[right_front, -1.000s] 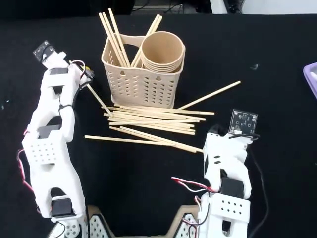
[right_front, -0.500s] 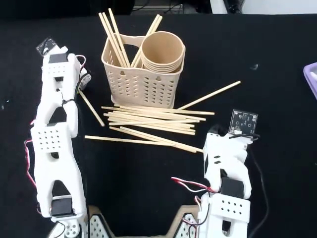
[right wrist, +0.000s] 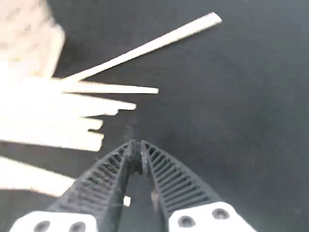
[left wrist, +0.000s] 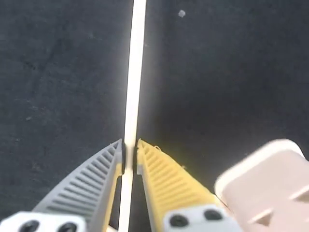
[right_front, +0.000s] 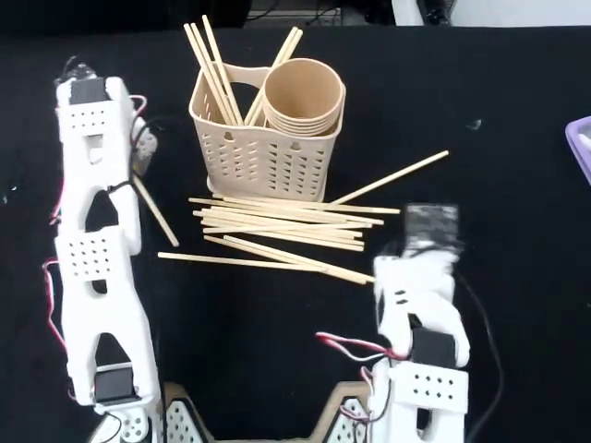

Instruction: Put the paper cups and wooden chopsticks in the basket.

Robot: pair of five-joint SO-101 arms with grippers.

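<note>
Wooden chopstick clamped tight in the left gripper, slanting nearward, and the basket sits just right of it!

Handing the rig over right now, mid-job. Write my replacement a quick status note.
Left gripper: shut on one chopstick, held beside the basket.
Right gripper: shut, empty, next to the loose pile lying on the table in front of the basket.
Done: paper cups stacked in the basket, with several chopsticks standing in it.
Left to do: the held chopstick, then the pile.
</note>
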